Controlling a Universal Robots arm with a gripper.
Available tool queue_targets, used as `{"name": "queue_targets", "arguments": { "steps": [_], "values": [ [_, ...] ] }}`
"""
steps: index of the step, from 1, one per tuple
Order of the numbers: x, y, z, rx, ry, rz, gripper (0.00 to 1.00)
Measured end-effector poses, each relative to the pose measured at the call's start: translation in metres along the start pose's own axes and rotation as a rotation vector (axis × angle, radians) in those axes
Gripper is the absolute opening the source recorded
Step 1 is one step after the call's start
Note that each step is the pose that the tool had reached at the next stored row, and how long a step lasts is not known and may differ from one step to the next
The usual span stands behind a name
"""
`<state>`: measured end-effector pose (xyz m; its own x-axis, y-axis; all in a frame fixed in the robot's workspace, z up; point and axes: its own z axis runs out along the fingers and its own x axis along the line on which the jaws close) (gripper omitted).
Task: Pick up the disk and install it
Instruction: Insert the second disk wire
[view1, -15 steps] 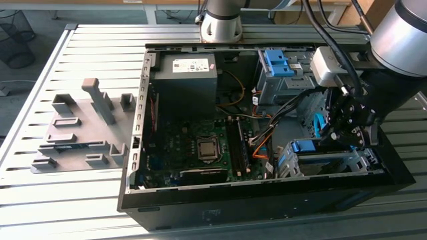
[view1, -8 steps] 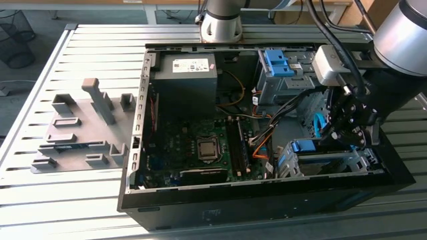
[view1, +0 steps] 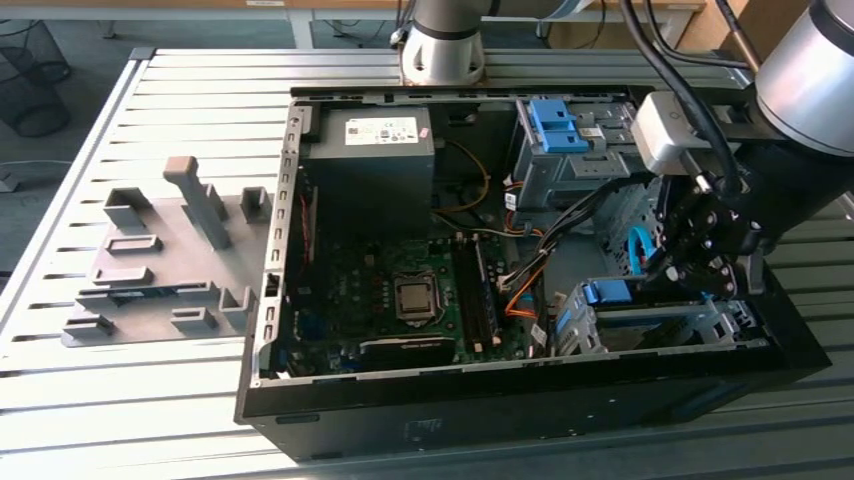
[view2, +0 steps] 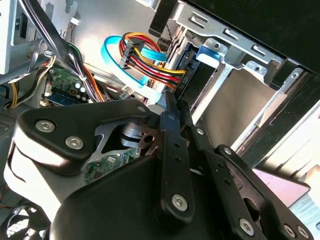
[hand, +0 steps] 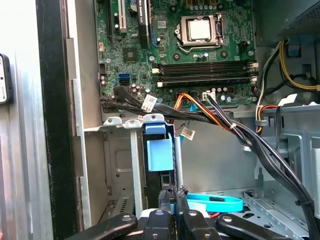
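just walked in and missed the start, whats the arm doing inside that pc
The arm's gripper is down inside the open computer case, at the lower drive bay near the case's front. The disk in its blue caddy stands on edge in that bay, with the gripper right at its end. The motherboard lies exposed alongside.

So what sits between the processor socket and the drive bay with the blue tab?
In the first wrist view: the memory slots, then a bundle of black and orange cables crosswise beside the bay.
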<state>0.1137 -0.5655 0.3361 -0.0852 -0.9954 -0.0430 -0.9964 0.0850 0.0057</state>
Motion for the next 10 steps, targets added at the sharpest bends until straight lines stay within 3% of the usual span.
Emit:
{"name": "queue_targets", "arguments": {
  "steps": [4,10],
  "values": [
    [0.0013,-0.0002,0.0006,-0.0009,-0.0107,0.000,0.16],
    [0.0033,-0.0004,0.0009,-0.0010,-0.0141,0.004,0.16]
  ]
}}
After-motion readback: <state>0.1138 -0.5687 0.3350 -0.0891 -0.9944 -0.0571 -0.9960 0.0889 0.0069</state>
